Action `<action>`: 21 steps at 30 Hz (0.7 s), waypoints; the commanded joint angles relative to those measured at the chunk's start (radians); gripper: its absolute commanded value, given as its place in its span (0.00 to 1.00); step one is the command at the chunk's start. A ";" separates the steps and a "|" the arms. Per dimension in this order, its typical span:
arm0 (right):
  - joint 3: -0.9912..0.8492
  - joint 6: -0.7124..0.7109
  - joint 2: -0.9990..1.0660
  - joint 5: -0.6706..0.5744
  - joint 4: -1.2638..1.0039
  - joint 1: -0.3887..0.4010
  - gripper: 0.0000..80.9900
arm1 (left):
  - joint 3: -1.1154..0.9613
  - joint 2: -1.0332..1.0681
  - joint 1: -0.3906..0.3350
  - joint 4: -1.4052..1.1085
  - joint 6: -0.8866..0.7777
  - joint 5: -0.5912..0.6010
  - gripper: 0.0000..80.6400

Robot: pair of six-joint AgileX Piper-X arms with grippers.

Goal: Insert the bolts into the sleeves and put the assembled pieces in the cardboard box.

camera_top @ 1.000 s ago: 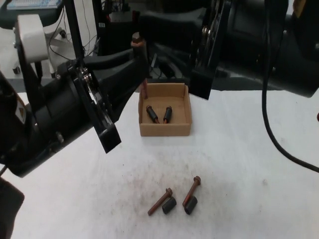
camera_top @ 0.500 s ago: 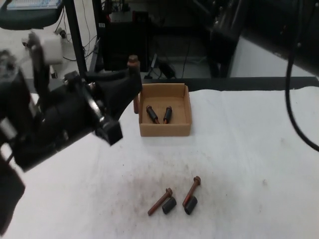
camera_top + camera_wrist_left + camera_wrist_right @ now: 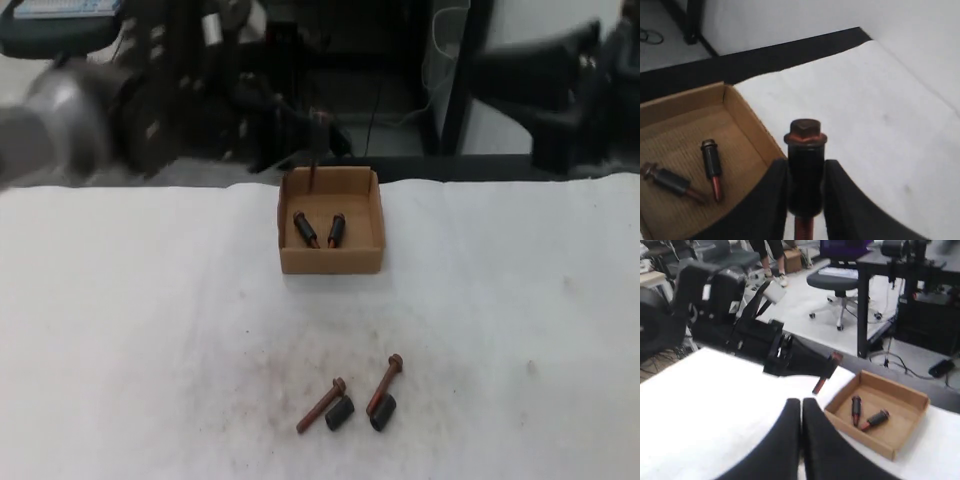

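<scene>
My left gripper (image 3: 806,172) is shut on an assembled piece (image 3: 805,150), a copper bolt in a black sleeve, held upright. In the high view this piece (image 3: 314,160) hangs over the far rim of the cardboard box (image 3: 330,262). Two assembled pieces (image 3: 305,228) (image 3: 336,230) lie inside the box. Near the bench front lie two loose bolts (image 3: 321,404) (image 3: 386,378), each beside a black sleeve (image 3: 340,412) (image 3: 382,411). My right gripper (image 3: 801,412) is shut with nothing in it, off to one side of the box (image 3: 879,440) and above the white bench.
A white cloth (image 3: 150,330) covers the bench, with open room on both sides of the loose parts. The right arm (image 3: 560,85) is high at the back right. Dark frames, cables and an office chair (image 3: 840,282) stand beyond the far edge.
The left arm has drawn back from the foreground toward the far side of the bench, and the right arm has moved away to the right. The left arm carried its assembled piece to the box's far rim.
</scene>
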 commanded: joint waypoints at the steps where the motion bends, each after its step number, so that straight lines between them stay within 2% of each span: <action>1: -0.003 -0.001 -0.022 0.002 0.087 -0.031 0.01 | -0.173 0.142 -0.001 0.120 0.007 -0.012 0.00; 5: -0.003 -0.001 -0.025 0.010 0.136 -0.053 0.01 | -0.402 0.329 -0.001 0.244 0.009 -0.012 0.00; 10: -0.003 -0.001 -0.025 0.024 0.160 -0.058 0.01 | -0.575 0.491 -0.001 0.331 0.015 -0.030 0.00; 16: -0.003 -0.001 -0.025 0.024 0.183 -0.058 0.01 | -0.624 0.563 0.001 0.315 0.015 -0.152 0.00; 21: -0.003 -0.010 -0.025 0.024 0.220 -0.058 0.01 | -0.624 0.575 0.002 0.310 0.031 -0.157 0.03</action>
